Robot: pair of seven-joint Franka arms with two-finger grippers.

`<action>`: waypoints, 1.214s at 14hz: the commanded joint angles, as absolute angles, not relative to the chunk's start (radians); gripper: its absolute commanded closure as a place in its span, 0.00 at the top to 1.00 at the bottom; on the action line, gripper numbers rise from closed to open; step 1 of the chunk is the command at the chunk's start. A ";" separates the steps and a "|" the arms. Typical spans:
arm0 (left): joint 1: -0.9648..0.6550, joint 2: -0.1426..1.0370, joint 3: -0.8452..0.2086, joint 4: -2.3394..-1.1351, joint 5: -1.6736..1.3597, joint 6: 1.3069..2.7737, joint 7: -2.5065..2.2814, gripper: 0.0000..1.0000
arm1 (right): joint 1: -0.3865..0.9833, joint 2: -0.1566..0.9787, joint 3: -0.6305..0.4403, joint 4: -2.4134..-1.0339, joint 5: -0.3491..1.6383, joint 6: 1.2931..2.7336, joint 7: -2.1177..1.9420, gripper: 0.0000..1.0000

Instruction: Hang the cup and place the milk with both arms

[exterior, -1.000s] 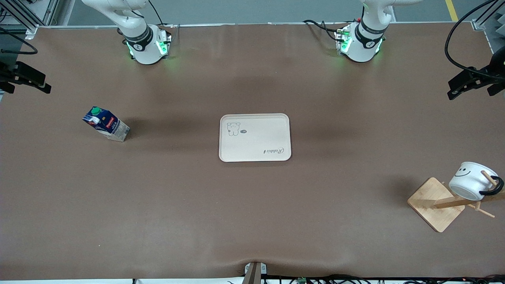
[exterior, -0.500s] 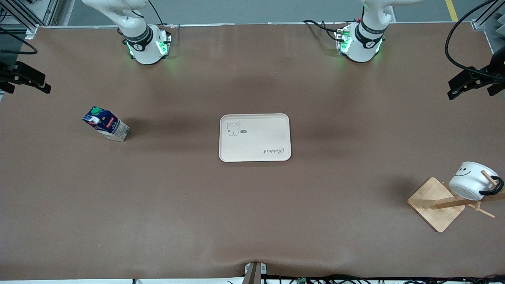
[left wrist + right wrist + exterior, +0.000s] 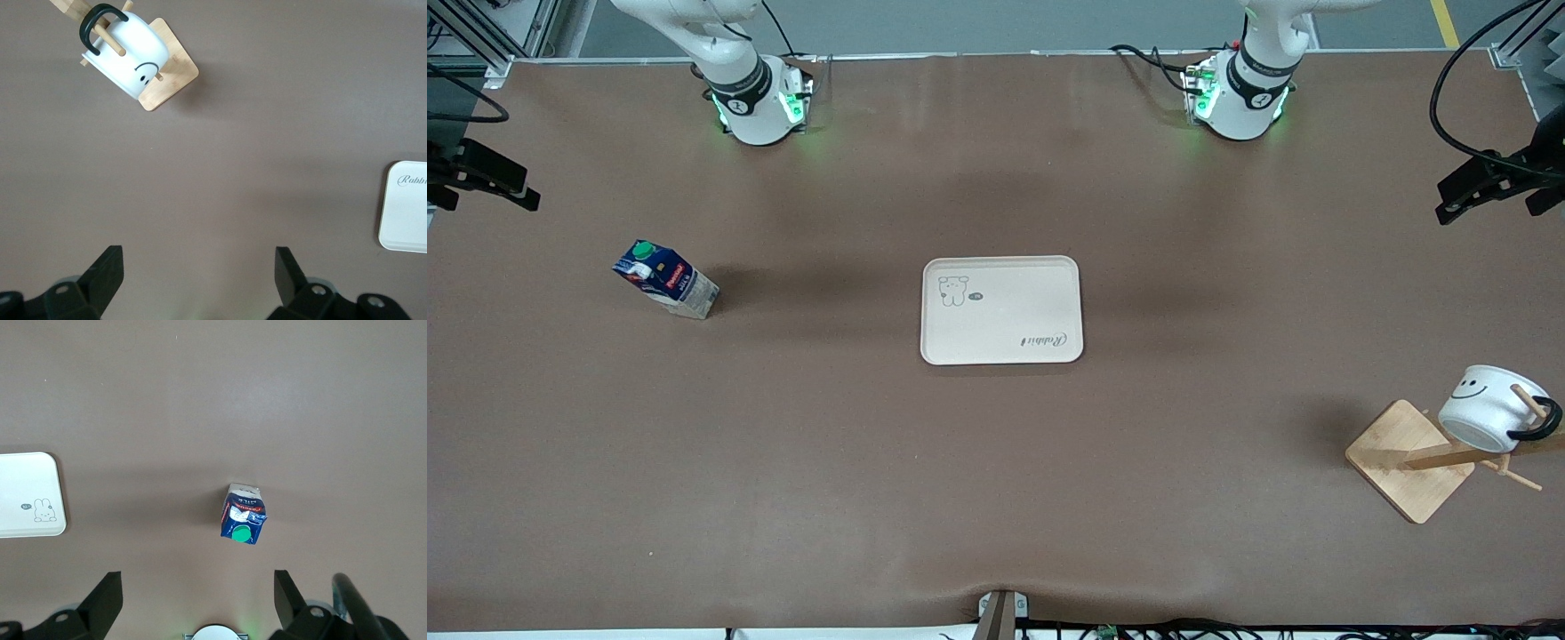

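A brown surface (image 3: 996,462) with two robot arms based along its top edge, both raised high and waiting.

The cup (image 3: 1489,407) is white with a smiley face. It already hangs by its black handle on a peg of a small wooden rack (image 3: 1409,460), toward the left arm's end of the surface and nearer the front camera than the tray. Hung this way, it tips sideways clear of the rack's base, so that half of the task looks done.

The milk (image 3: 665,277) is a blue and white carton with a green cap. It stands upright on the surface toward the right arm's end, well apart from the cream tray (image 3: 1001,309) at the centre. The tray is bare and seems the likely spot for the carton, so placing the milk appears to remain.

The left end effector (image 3: 199,267) hangs over open surface between rack and tray, fingers spread wide and holding nothing. The right end effector (image 3: 198,590) hangs high up and well away from the milk, fingers likewise spread and holding nothing, probably ready to descend on the carton.
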State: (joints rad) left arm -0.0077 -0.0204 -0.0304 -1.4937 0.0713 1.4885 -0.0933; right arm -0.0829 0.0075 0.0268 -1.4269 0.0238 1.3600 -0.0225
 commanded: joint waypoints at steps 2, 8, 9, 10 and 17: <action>-0.006 -0.037 -0.026 -1.503 0.055 1.488 -0.084 1.00 | -0.100 -0.014 0.032 -1.448 0.041 1.365 -0.034 1.00; -0.005 -0.032 -0.026 -1.497 0.057 1.488 -0.078 1.00 | -0.100 -0.014 0.032 -1.448 0.041 1.362 -0.032 1.00; -0.005 -0.032 -0.025 -1.497 0.058 1.488 -0.078 1.00 | -0.100 -0.014 0.032 -1.448 0.041 1.362 -0.032 1.00; -0.005 -0.032 -0.026 -1.497 0.058 1.488 -0.078 1.00 | -0.100 -0.014 0.032 -1.448 0.041 1.362 -0.032 1.00; -0.008 -0.023 -0.026 -1.488 0.061 1.488 -0.080 1.00 | -0.101 -0.014 0.032 -1.447 0.041 1.362 -0.032 1.00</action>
State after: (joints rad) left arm -0.0077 -0.0205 -0.0301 -1.4937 0.0712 1.4889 -0.0933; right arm -0.0842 0.0075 0.0268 -1.4270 0.0242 1.3600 -0.0225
